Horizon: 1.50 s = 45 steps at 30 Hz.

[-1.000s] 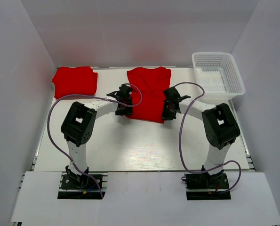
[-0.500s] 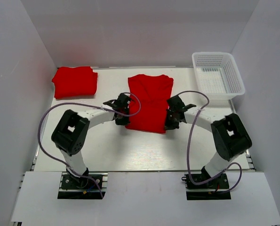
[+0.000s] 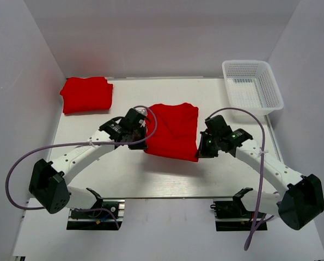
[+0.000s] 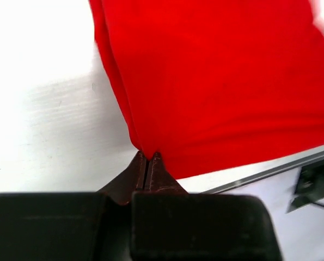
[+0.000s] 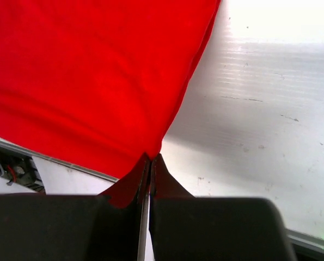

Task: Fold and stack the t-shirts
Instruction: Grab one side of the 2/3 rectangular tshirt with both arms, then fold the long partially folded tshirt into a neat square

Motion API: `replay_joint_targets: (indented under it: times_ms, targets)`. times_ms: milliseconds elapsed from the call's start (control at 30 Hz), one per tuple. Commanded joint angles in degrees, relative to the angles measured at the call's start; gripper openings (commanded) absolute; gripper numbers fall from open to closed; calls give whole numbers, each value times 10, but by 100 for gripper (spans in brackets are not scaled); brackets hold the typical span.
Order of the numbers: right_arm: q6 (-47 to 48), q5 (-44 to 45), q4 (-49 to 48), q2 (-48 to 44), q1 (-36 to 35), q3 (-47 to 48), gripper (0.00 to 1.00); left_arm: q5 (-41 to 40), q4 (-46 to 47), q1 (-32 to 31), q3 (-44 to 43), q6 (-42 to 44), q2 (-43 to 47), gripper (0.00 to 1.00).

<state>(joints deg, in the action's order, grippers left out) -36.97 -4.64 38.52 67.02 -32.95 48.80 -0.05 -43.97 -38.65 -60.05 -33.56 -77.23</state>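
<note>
The white desk fills the middle of the frame. At its centre lies a plain, bright red t-shirt, a smooth narrow panel whose near edge spans two pinched corners. A second t-shirt, folded, sits upper left, and a white mesh basket upper right. Bare desk lies below the hem. The left end effector is clamped on the lower-left corner and the right end effector on the lower-right corner.

Bright even light, soft faint shadows, table overexposed in left wrist view, left tool body blurred
</note>
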Motion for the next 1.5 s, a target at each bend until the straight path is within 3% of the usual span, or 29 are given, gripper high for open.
replay_joint_targets:
  times_ms: [0, 267, 633, 1133, 1467]
  targets:
    - [20, 30, 60, 9, 7, 58, 0, -54, -61, -3, -73, -25, 8, 0]
    - [34, 155, 68, 79, 20, 174, 0, -163, -83, 10, -240, -25, -100, 0]
    - [67, 155, 31, 200, 64, 311, 0, -230, -157, 50, -447, -35, -269, 0]
    - [87, 111, 10, 338, 127, 415, 0, -201, -126, 112, -604, 22, -419, 0]
    - [86, 62, -18, 449, 155, 477, 0, -183, -53, 141, -610, 46, -491, 0]
